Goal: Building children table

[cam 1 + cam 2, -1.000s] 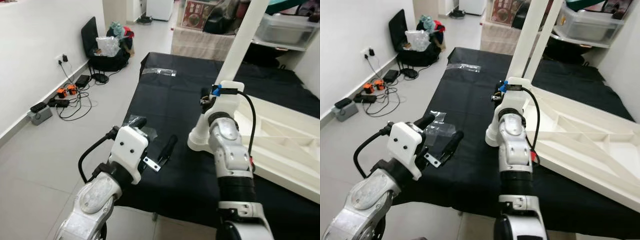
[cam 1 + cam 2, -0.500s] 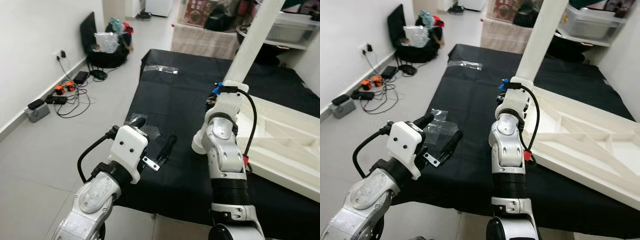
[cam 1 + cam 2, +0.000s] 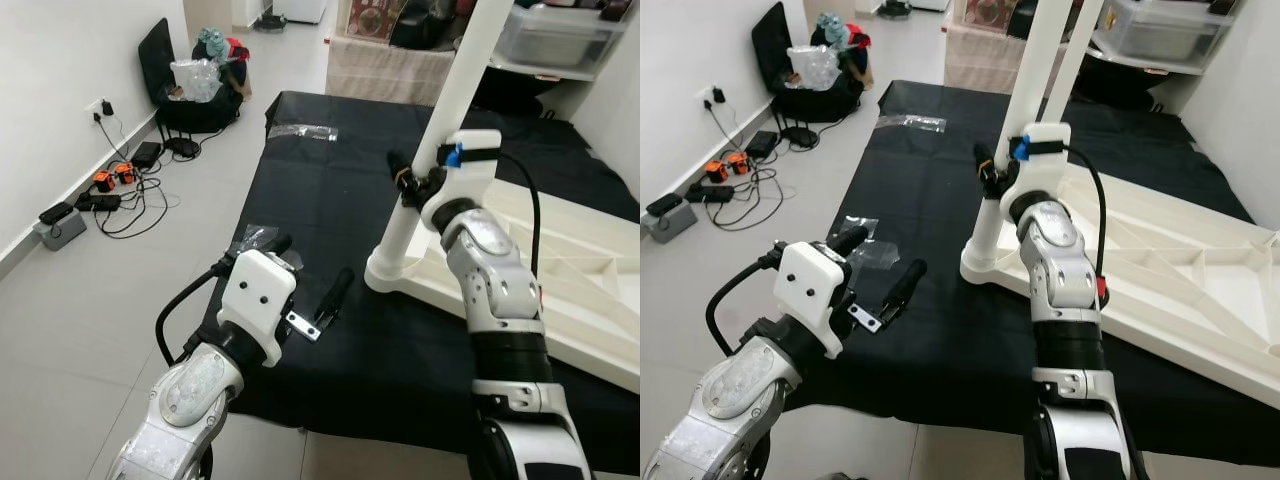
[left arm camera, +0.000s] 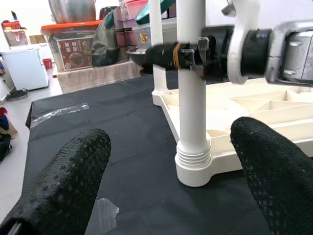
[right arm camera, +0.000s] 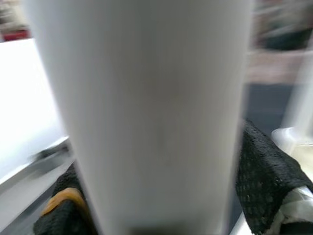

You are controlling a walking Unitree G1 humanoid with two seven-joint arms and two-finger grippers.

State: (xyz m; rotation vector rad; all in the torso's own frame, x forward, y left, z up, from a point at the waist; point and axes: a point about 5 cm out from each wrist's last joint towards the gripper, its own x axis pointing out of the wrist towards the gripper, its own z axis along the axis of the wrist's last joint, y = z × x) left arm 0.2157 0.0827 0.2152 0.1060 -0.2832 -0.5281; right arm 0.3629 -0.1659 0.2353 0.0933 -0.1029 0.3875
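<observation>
Your right gripper (image 3: 408, 183) is clenched around the white table leg (image 3: 440, 130), slightly right of centre in the left eye view. In the left wrist view, the right gripper clamps the leg well above its ribbed collar (image 4: 194, 159). The leg stands nearly upright, its foot seated in the corner socket of the white tabletop (image 3: 570, 270), which lies underside-up on the black cloth (image 3: 330, 190) at the right of the frame. A grip well above the joint probably gives you leverage to twist or steady the leg while it threads in; treat that as a judgement.

Your left gripper (image 3: 310, 270) hovers over the cloth's near edge, lower left of centre, fingers spread and released, holding nothing. Its wrist camera looks straight at the leg's base, so this pose probably serves as an inspection view of the joint. A clear plastic bag (image 3: 258, 238) lies on the cloth just behind it.

Compared with the frame one second ago, the right forearm has swung from the middle of the picture to the right, and the wrist now sits higher along the leg. The leg's base, previously partly covered by the arm, is now fully exposed. The left arm has kept its pose.
</observation>
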